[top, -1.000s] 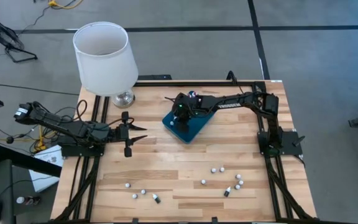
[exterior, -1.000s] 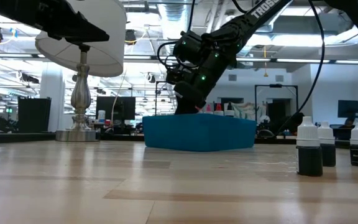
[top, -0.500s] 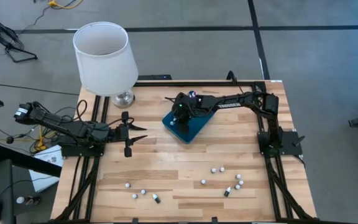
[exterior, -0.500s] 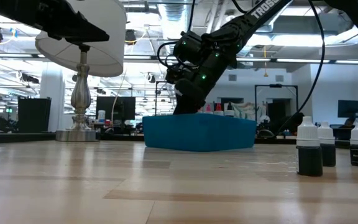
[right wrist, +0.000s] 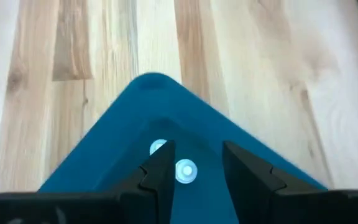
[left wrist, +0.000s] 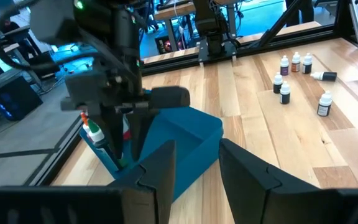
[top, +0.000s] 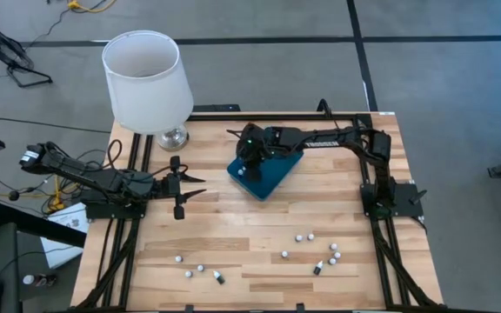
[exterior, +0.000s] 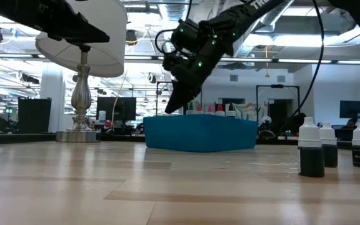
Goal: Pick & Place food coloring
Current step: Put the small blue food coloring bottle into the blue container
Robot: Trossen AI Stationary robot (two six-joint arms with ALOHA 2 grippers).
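Hovering over the teal tray (top: 265,176), the right gripper (right wrist: 191,168) has its fingers parted with nothing between them, and two white-capped bottles stand on the tray floor right below. From the low side you can see it raised clear of the tray's wall, so I'd say a bottle has just been let go. The sensible thing now is to lift straight up before swinging away, so the fingers don't clip the bottles already standing inside, then go for the loose food coloring (top: 316,251) scattered on the near part of the surface (top: 233,235), well apart from the tray. Taking an upright one first looks easier; at least one lies on its side.

The left gripper (top: 179,185) waits by the lamp (top: 146,80), its fingers apart and empty.

How many bottles the tray holds is hard to say: the arm covers much of it from above. The tiny caps' colours are barely readable from overhead.
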